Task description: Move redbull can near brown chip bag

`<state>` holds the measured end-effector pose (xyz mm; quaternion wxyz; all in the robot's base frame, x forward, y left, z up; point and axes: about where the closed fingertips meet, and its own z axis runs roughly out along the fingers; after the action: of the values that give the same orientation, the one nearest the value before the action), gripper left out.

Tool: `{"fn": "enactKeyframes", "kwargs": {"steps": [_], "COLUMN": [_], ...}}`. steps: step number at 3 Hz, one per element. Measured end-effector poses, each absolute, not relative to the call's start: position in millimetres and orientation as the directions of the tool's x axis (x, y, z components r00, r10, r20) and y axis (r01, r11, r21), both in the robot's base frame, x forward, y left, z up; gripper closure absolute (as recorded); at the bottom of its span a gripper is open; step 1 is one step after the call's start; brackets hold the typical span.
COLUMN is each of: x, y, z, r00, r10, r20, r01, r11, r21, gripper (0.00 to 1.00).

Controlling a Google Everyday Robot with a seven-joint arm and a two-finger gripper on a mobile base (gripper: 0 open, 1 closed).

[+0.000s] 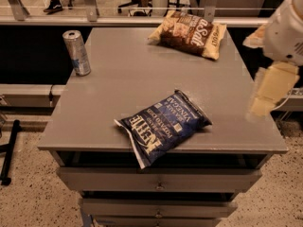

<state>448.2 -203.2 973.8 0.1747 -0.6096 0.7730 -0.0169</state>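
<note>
The redbull can [77,52], slim, silver and blue, stands upright at the far left edge of the grey table [123,84]. The brown chip bag [188,33], brown and cream with white lettering, lies flat at the table's far right. My gripper [266,94], cream-coloured, hangs off the table's right edge at mid depth, far from the can and in front of the brown bag. It holds nothing that I can see.
A dark blue Kettle chip bag [162,125] lies at the front middle of the table, overhanging the front edge. Drawers [158,179] sit under the tabletop. A railing and chair legs stand behind the table. A black stand is at the floor's left.
</note>
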Motion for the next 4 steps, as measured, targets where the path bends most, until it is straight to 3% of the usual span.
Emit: {"fn": "enactKeyframes", "kwargs": {"steps": [2,4], "x": [550,570], "y": [-53,-30], "z": [966,958], "r00": [0.001,0.019], "r10": [-0.806,-0.761], "r20": [-0.592,-0.649], "r01": [-0.962,-0.966], "r11": [0.16,0.153], "r21": [-0.219,-0.207], "gripper": [0.0,0.0]}}
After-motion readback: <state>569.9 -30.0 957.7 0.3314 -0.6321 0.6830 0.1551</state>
